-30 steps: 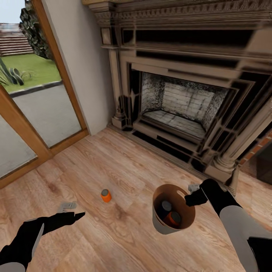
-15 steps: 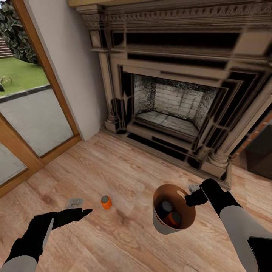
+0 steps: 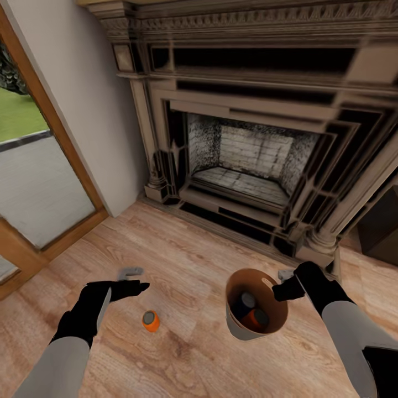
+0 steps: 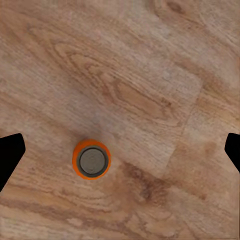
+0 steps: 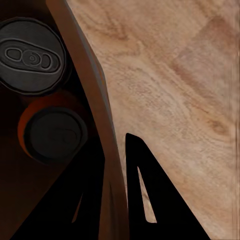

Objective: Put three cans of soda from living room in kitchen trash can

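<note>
Loose orange soda can [image 3: 150, 320]: standing upright on the wood floor [image 3: 188, 260], silvery top showing, just beside and below the left gripper [image 3: 132, 281]; in the left wrist view the can [image 4: 91, 160] is sitting off-centre between the two dark fingertips, nearer one of them.

Left gripper: hanging over the floor with its fingers spread wide – empty, and judged to be lining up on the last can, not yet centred over it.

Trash can [image 3: 237, 326]: being held clear of the floor by its rim, mouth upward so the load stays inside; pale grey outside, brown inside.

Cans inside: a dark blue can [image 3: 244, 302] and a second orange can [image 3: 256, 319] are lying at the bottom, touching each other.

Right gripper [image 3: 283, 287]: pinching the bucket wall, one finger inside and one outside, as the right wrist view shows [image 5: 112, 200].

Open room: bare boards are lying all around the loose can – nothing is crowding a descent from above.

Edges: the fireplace [image 3: 243, 166] base is running behind both arms, and the wood-framed glass door [image 3: 33, 182] is standing well apart on the left.
</note>
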Available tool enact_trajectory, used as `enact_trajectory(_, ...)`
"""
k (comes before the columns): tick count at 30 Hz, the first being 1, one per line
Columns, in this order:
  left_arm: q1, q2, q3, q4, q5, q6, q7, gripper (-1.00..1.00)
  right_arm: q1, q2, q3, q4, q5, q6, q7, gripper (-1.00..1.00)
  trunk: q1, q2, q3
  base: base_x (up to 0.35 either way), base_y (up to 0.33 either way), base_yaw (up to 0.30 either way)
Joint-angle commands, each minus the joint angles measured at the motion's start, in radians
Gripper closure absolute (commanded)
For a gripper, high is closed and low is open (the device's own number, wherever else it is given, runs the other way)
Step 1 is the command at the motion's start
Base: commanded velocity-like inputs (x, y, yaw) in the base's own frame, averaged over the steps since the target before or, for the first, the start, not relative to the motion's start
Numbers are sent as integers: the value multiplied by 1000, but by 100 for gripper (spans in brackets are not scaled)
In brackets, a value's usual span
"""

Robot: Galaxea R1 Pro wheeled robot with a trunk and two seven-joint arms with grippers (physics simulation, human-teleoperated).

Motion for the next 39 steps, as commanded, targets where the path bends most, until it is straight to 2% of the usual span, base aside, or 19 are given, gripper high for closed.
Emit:
enact_trajectory(1, 0, 0, -23, 0, 0, 20, 4, -100, 0, 0, -8, 0, -21, 7, 2, 100, 0, 0, 0, 299, 8, -83)
enact_trajectory(2, 0, -1, -50, 0, 0, 39, 11, -100, 0, 0, -13, -1, -21, 7, 0, 100, 0, 0, 0, 208, 5, -65)
enact_trajectory(6, 0, -1, -102, -1, 1, 74, 39, -100, 0, -1, -21, -1, -20, 7, -2, 100, 0, 0, 0, 94, 2, -29)
enact_trajectory(9, 0, -1, -109, -1, 2, 79, 44, -100, -1, -2, -24, -2, -20, 10, -3, 100, 0, 0, 0, 16, 0, -5)
enact_trajectory(12, 0, -2, -111, 2, 1, 80, 55, -100, -2, -4, -24, -1, -20, 22, -2, 100, 11, -21, -9, 4, 0, -12)
enact_trajectory(14, 0, -4, -112, 10, 3, 80, 85, -100, -8, -10, -24, -1, -20, 66, 3, 100, 19, -35, -16, 2, 0, -20)
enact_trajectory(16, 0, -12, -112, 15, 6, 80, 121, -100, -49, -16, -22, -2, -16, 158, 10, 100, 27, -49, -23, 1, 0, -8)
enact_trajectory(18, 0, -18, -112, 17, 8, 80, 135, -100, -96, -19, -19, 3, -15, 191, 13, 100, 34, -63, -30, 0, 0, -4)
enact_trajectory(21, 0, -22, -112, 18, 9, 80, 147, -100, -151, -31, -16, 7, -14, 191, 15, 100, 46, -84, -42, 0, 0, -2)
enact_trajectory(25, 0, -34, -112, 19, 10, 79, 155, -100, -264, -63, -13, 19, -13, 191, 15, 100, 61, -112, -58, 0, 0, 0)
enact_trajectory(27, 0, -38, -112, 19, 10, 78, 156, -100, -295, -73, -11, 22, -13, 191, 15, 100, 69, -126, -66, 0, 0, 0)
enact_trajectory(31, 0, -45, -112, 20, 9, 74, 156, -100, -343, -99, -1, 25, -12, 191, 16, 100, 84, -154, -84, 0, 0, 0)
enact_trajectory(36, 0, -47, -112, 21, 10, 72, 156, -100, -378, -103, 21, 26, -12, 191, 16, 100, 100, -182, -102, 0, 0, 0)
enact_trajectory(39, 1, -45, -111, 19, 14, 71, 156, -100, -388, -103, 70, 31, -12, 191, 16, 100, 107, -196, -109, 0, 0, 0)
